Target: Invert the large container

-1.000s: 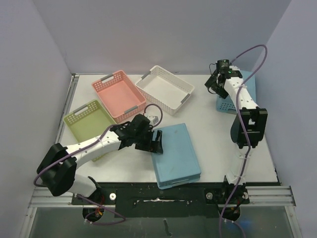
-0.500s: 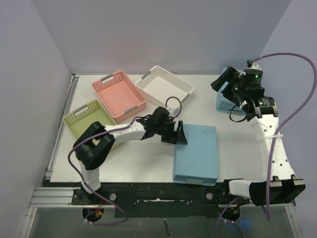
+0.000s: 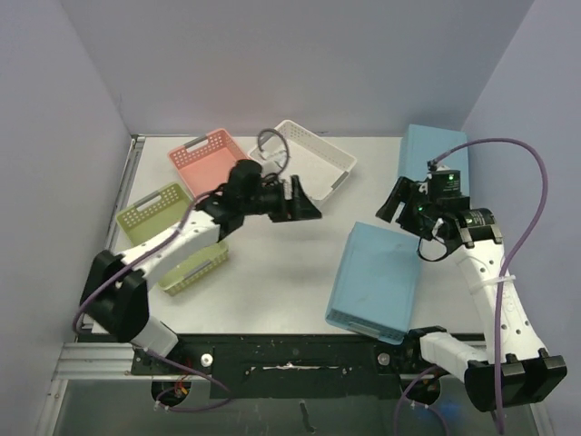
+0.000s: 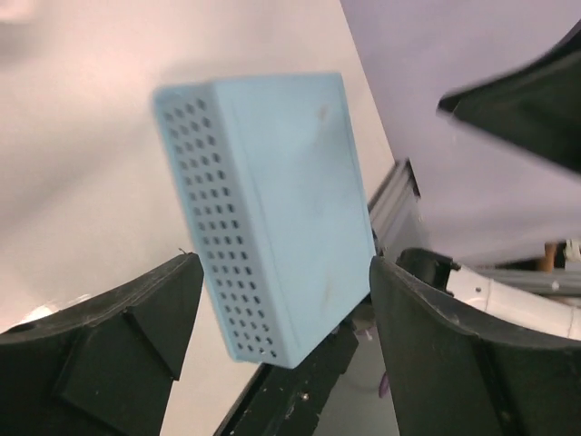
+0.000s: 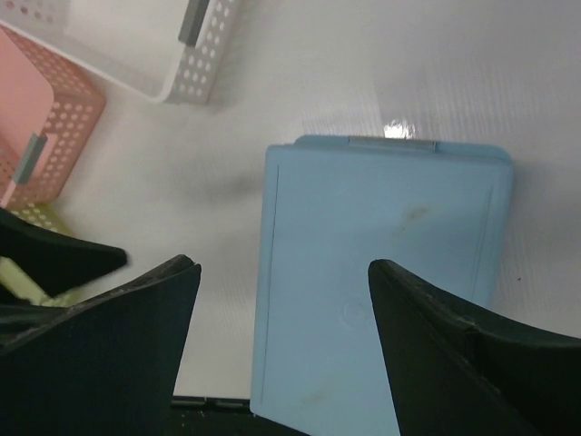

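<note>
The large light-blue container [image 3: 376,281] lies bottom up on the table's front right, perforated sides down. It shows in the left wrist view [image 4: 272,209] and the right wrist view [image 5: 381,282]. My left gripper [image 3: 300,200] is open and empty, raised over the table's middle, left of and apart from the container. In its wrist view the fingers [image 4: 118,336] frame the container from a distance. My right gripper [image 3: 405,205] is open and empty, hovering above the container's far edge. Its fingers [image 5: 481,354] stand wide over the blue bottom.
A second light-blue container [image 3: 434,156] sits at the back right corner. A white basket [image 3: 313,159], a pink basket [image 3: 211,163] and a green basket [image 3: 168,234] stand along the back left. The white basket [image 5: 136,45] and pink basket [image 5: 36,136] also show in the right wrist view.
The large blue container slid right and turned slightly. My left gripper pulled away, back and up toward the white basket. My right gripper left the back container and moved forward over the large one.
</note>
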`<state>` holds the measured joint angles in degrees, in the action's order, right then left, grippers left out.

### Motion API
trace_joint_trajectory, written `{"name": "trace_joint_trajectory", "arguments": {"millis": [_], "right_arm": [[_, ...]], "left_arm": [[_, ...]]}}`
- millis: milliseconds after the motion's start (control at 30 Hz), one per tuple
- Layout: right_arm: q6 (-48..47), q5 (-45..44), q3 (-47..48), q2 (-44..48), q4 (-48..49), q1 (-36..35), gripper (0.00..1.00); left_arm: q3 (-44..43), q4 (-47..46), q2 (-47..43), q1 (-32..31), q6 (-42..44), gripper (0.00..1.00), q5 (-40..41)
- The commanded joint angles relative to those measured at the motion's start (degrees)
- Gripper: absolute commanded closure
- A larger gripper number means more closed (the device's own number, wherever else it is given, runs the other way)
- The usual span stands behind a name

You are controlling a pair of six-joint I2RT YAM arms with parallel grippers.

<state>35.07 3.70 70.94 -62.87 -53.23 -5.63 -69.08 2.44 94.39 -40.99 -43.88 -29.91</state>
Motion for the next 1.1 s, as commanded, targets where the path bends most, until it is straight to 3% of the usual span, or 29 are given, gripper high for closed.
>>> {"name": "trace_joint_trajectory", "arguments": {"millis": [0, 167, 367, 500, 633, 800, 1067], "right_arm": [[4.38, 4.0, -3.69, 0.58, 2.45, -8.79, 0.25], [12.28, -3.52, 0.04, -10.18, 7.14, -31.43, 0.23], [15.07, -1.46, -0.27, -23.66, 9.46, -43.88, 0.22], [16.46, -2.02, -6.9, -23.57, 7.0, -44.18, 0.21], [16.88, -7.66, -11.48, -18.12, -0.28, -38.52, 0.2], [19.56, -17.9, -9.12, -14.24, -8.27, -33.89, 0.2], [18.92, -13.43, -9.43, -16.41, -2.95, -35.42, 0.21]], "left_arm": [[4.2, 10.16, -14.5, 8.78, 4.85, 0.26, 5.68], [4.87, 20.28, -24.59, 21.6, 5.71, 0.24, 11.31], [4.37, 23.3, -28.18, 28.74, 6.13, 0.23, 14.11], [4.06, 23.71, -28.0, 28.97, 6.77, 0.23, 14.2], [4.29, 22.87, -27.39, 29.02, 7.05, 0.23, 12.88], [5.0, 20.88, -26.74, 28.96, 6.6, 0.23, 11.03], [5.58, 18.71, -26.1, 28.89, 5.94, 0.23, 9.2]]}}
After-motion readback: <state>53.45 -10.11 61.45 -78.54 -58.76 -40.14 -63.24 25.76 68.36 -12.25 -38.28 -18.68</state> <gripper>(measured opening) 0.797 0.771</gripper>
